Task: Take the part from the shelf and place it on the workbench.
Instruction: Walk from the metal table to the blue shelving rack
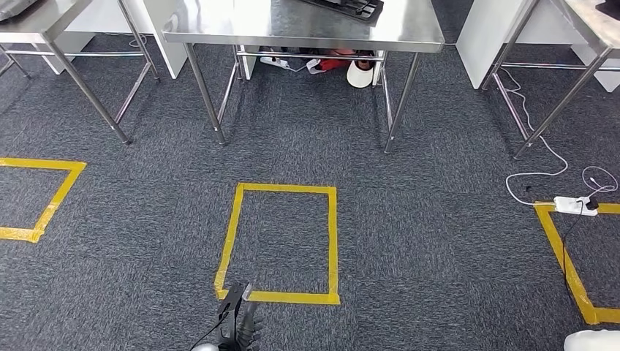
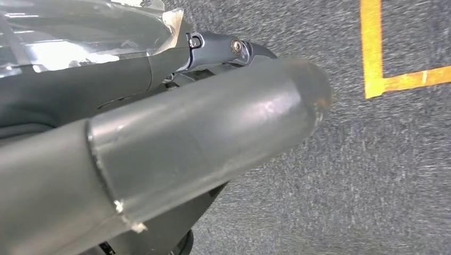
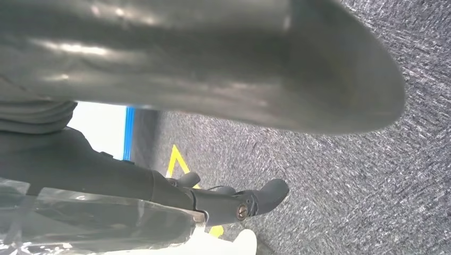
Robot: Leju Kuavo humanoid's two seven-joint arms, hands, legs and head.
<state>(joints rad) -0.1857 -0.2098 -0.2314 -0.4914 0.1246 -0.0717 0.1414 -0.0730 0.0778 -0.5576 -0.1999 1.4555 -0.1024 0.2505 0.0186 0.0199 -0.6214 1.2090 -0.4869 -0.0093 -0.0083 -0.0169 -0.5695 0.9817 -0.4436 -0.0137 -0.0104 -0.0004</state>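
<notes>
The rectangular stainless-steel workbench [image 1: 292, 25] stands upright on the grey carpet [image 1: 439, 241], at the top centre of the head view. Its flat top is polished and reflective, with a thin front edge. Four slim round metal legs carry it, joined by low crossbars at the sides and rear. It lies beyond the yellow tape square [image 1: 333, 241] and apart from it. A dark flat object [image 1: 351, 6] rests on the top at the far side; what it is cannot be told.
</notes>
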